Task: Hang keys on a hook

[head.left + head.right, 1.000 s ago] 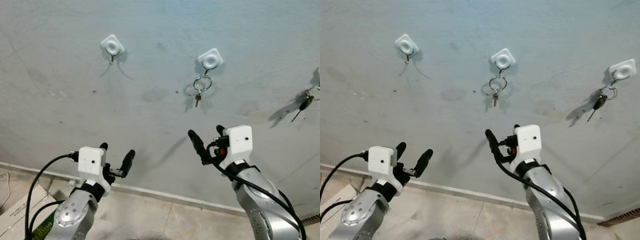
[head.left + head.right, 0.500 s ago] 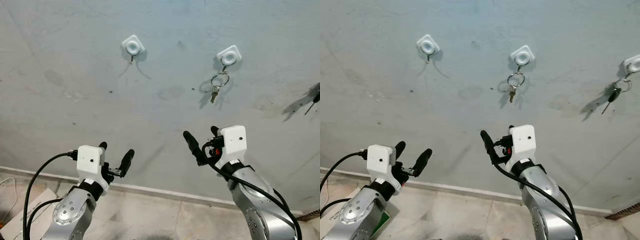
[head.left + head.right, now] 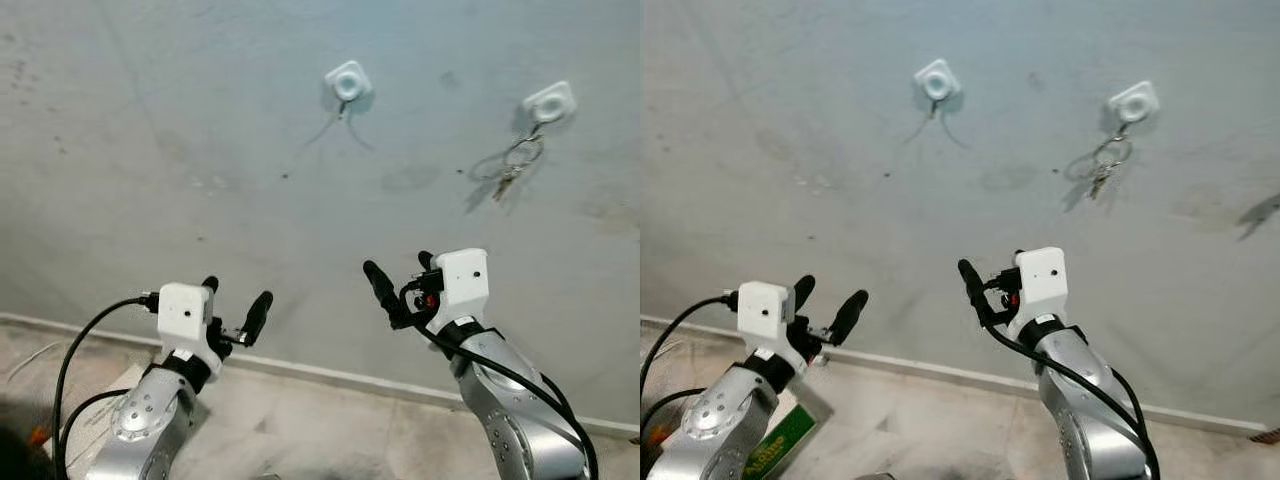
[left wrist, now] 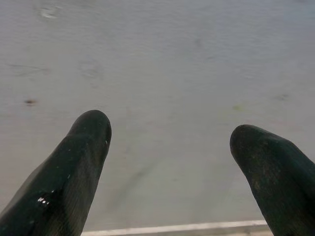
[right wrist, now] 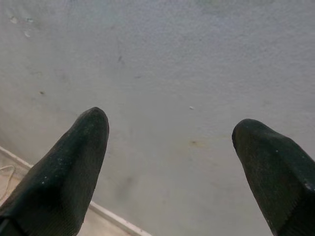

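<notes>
The keys (image 3: 512, 166) were seen hanging long-axis downward from the right-hand wall hook (image 3: 549, 101), up and to the right of the right gripper (image 3: 400, 283), the nearer one, while it and the left gripper (image 3: 234, 306) were held spread and empty.

right end effector (image 5: 170, 142) with black fingers (image 5: 74, 157) spread apart before a grey wall (image 5: 167, 59)

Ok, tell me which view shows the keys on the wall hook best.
The right eye view: the keys hang from their hook well inside the picture. The left eye view has them too, nearer its edge. Both wrist views face bare wall between open fingers.
</notes>
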